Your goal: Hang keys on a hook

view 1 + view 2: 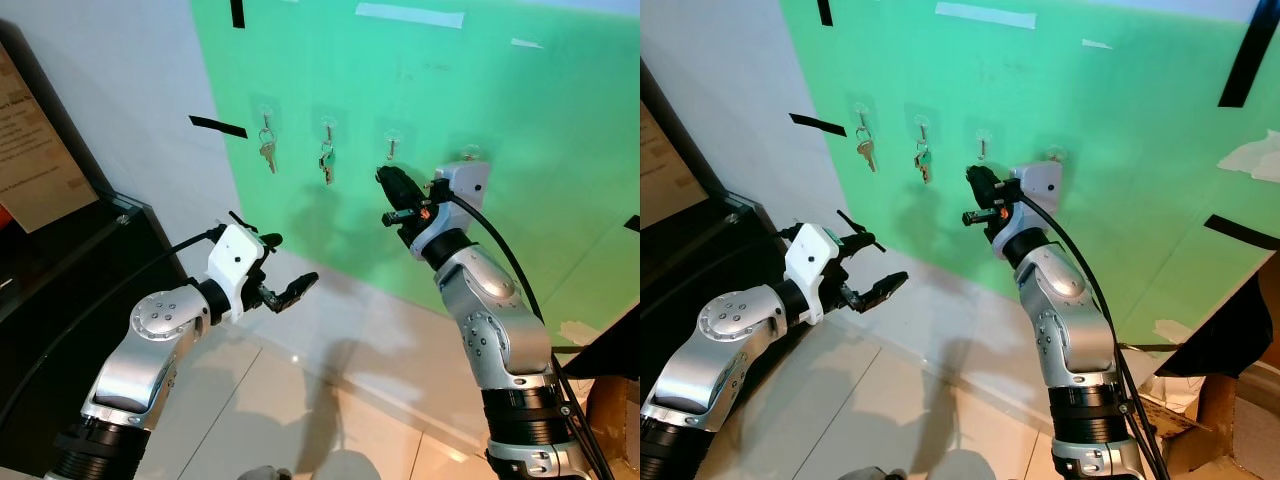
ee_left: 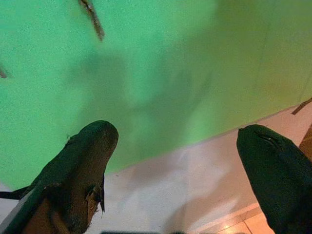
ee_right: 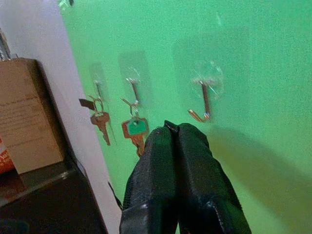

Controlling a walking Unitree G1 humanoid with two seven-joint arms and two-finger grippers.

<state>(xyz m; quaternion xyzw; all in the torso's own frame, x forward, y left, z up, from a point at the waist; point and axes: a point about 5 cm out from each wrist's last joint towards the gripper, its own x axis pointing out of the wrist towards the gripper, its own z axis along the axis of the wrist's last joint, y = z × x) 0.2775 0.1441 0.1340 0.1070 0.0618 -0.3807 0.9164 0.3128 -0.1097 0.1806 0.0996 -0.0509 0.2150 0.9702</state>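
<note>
On the green wall (image 1: 520, 130) ahead of us there's a row of clear stick-on hooks. The first two from our left already carry keys: one key (image 1: 268, 152) and a bunch with a green tag (image 1: 327, 163). The third hook (image 3: 204, 100) is bare, and a fourth sits behind our right wrist.

Our right hand (image 1: 388, 182) is raised just beside and below that bare hook, fingers (image 3: 195, 146) clenched flat together. Honestly we can't make out any key or ring pinched between them, so we can't say we're carrying one. Our left hand (image 1: 285, 270) hovers lower and off to the left, fingers spread wide and holding nothing.

If there's a ring in that pinch, the trick is probably to come at the hook from above its upturned tip, keep the ring's opening facing the wall, and lower it over the tip before letting go. Go slow near the hook, since those adhesive pads likely peel off if we shove sideways.
</note>
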